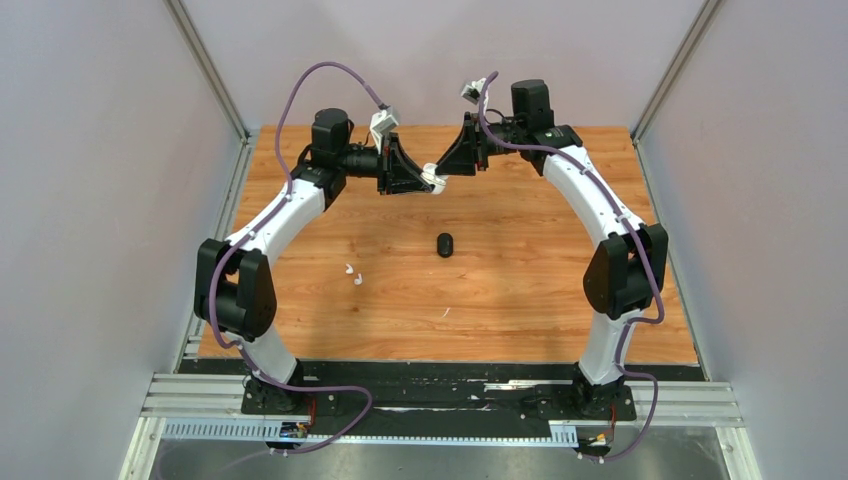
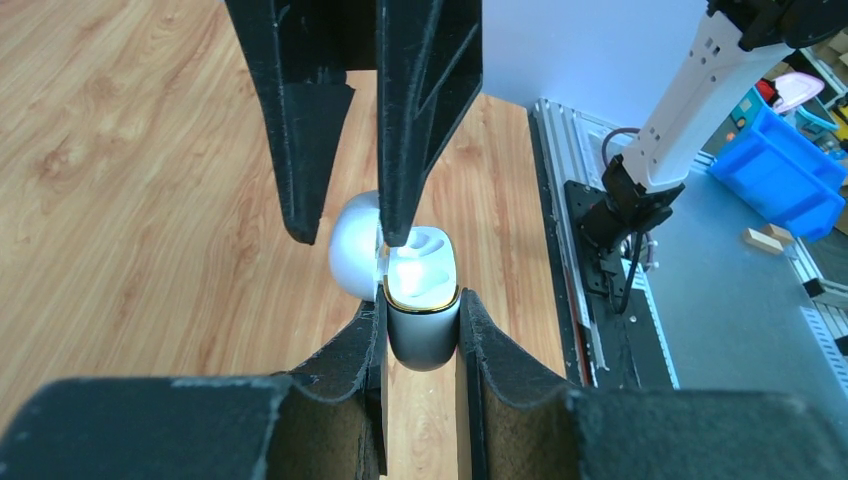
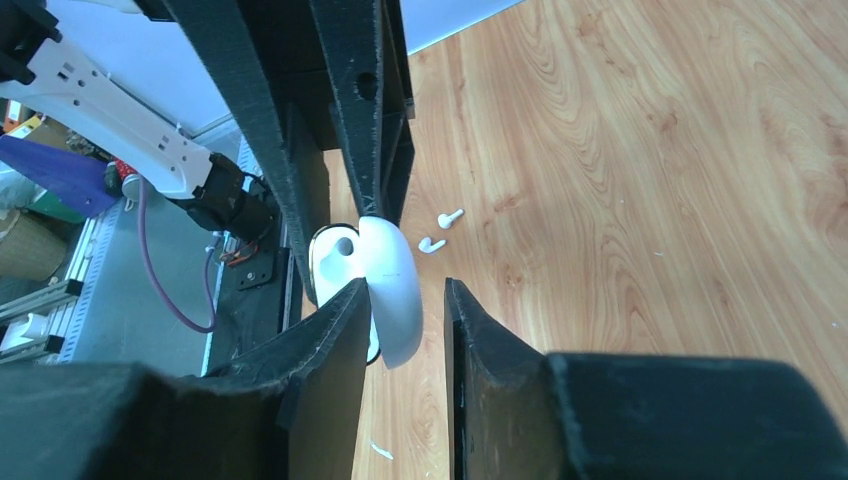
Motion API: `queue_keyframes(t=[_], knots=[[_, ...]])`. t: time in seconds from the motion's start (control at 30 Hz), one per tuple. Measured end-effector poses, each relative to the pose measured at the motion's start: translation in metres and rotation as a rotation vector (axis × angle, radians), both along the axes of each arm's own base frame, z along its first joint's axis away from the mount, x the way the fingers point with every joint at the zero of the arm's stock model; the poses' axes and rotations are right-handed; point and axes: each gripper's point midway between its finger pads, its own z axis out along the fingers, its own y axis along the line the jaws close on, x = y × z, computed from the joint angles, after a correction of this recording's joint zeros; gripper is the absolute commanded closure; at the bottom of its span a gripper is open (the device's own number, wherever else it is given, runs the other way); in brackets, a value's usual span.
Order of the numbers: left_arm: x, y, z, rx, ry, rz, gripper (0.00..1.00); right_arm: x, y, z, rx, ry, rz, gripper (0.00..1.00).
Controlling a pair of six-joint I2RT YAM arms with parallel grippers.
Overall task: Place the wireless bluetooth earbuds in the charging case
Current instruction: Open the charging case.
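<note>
**Open charging case held in the air over the far middle of the table**

The charging case [image 2: 422, 335] is held clear of the table [image 1: 550, 300], over its far middle, where the two arms meet. The jaws of the left arm [image 1: 290, 215] are clamped on the lower body of the case, and in the left wrist view one finger is seen pressed against each side. The case is open. Its gold-edged rim and white interior are visible to that camera, and the lid [image 2: 352, 245] is swung back to one side. Whether anything sits in the wells cannot be told.

The jaws of the right arm [image 1: 590, 190] are set apart, with the lid between them. In the right wrist view the lid is seen close beside one finger, while a clear gap is left between it and the other, so the lid is not gripped.

Two white earbuds [image 1: 349, 270] [image 1: 358, 281] are seen lying on the table left of centre, just beside each other and well apart from the case. A small black oval object [image 1: 445, 245] lies near the middle of the table, on the near side of the raised case. A tiny white speck [image 1: 446, 312] lies nearer the arm bases.
</note>
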Motion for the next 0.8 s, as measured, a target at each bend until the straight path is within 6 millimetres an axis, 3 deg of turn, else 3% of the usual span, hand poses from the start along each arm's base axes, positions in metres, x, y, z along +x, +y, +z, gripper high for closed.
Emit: queue_keyframes(t=[0.33, 0.5, 0.67, 0.8], knots=[[0.0012, -0.0029, 0.0054, -0.022, 0.017, -0.010, 1.00, 0.0027, -0.0004, -0.0017, -0.007, -0.002, -0.014, 0.72], [0.0027, -0.0039, 0.0051, -0.027, 0.039, -0.007, 1.00, 0.0031, -0.0020, -0.0036, -0.007, 0.004, -0.015, 0.81], [0.0038, -0.0040, 0.0045, -0.031, 0.049, -0.003, 1.00, 0.0032, -0.0023, -0.0048, -0.008, 0.006, -0.015, 0.68], [0.0032, -0.0040, 0.0050, -0.033, 0.053, -0.005, 1.00, 0.0043, -0.0035, -0.0066, -0.011, 0.010, -0.022, 0.64]])
